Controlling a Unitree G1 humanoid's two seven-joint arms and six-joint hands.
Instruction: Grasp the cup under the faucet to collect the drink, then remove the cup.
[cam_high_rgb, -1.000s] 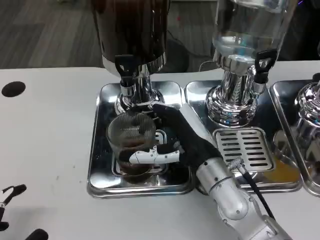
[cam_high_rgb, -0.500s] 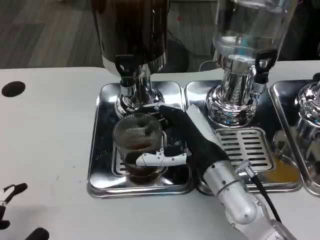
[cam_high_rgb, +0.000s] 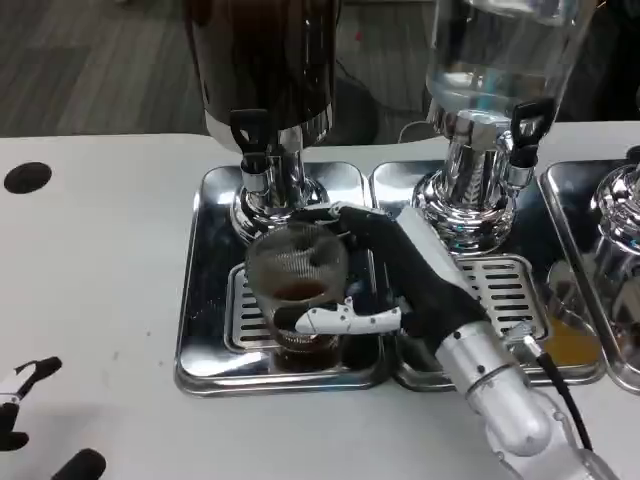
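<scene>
Over the last second your right hand (cam_high_rgb: 415, 285) has carried the cup (cam_high_rgb: 297, 300) toward you and rightward, away from the dark dispenser's faucet (cam_high_rgb: 252, 140), which still sits above the left part of the rim. Dark drink shows in the bottom of the glass, so collection looks done and you are in the removal step. The fingers (cam_high_rgb: 345, 320) are clamped around the cup: a white one crosses its front face, the black ones wrap its far side. The cup sits upright inside that grip, over the front of the drip tray (cam_high_rgb: 200, 300). Your left hand (cam_high_rgb: 30, 415) waits low and well to the left, fingers apart, holding nothing.
</scene>
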